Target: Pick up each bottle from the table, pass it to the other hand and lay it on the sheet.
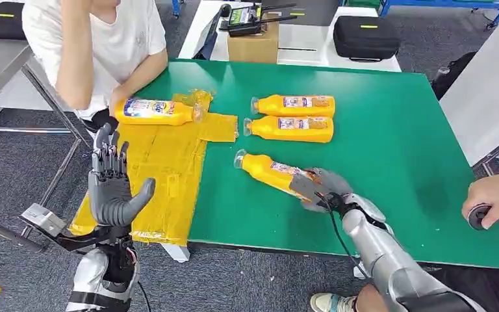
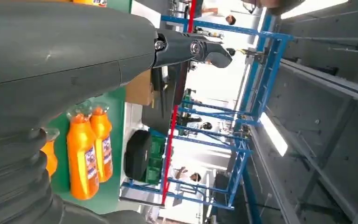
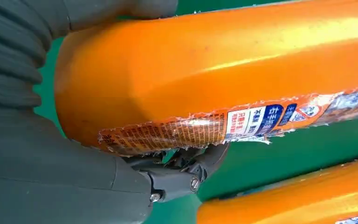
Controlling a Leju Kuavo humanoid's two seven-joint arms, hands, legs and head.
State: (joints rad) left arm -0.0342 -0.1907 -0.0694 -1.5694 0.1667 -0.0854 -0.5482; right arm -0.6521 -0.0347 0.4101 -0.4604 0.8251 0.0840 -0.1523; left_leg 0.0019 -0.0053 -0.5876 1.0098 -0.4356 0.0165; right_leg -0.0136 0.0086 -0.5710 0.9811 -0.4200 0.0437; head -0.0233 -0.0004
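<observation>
Right hand (image 1: 321, 190) grips the near bottle's (image 1: 269, 170) base on the table (image 1: 390, 130), left hand (image 1: 112, 188) raised with fingers spread, empty, likely waiting for the handover

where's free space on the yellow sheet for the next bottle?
Free: the near stretch of the yellow sheet, between the bottle lying across its far end and the table's front edge. The raised left hand borders it on the left. Crowded: the far end, where a person's hand holds that bottle. The right hand grips the next bottle.

one bottle (image 1: 156, 111) lies on the sheet (image 1: 162, 169), three bottles (image 1: 290, 117) on the table (image 1: 390, 143) to its right
</observation>
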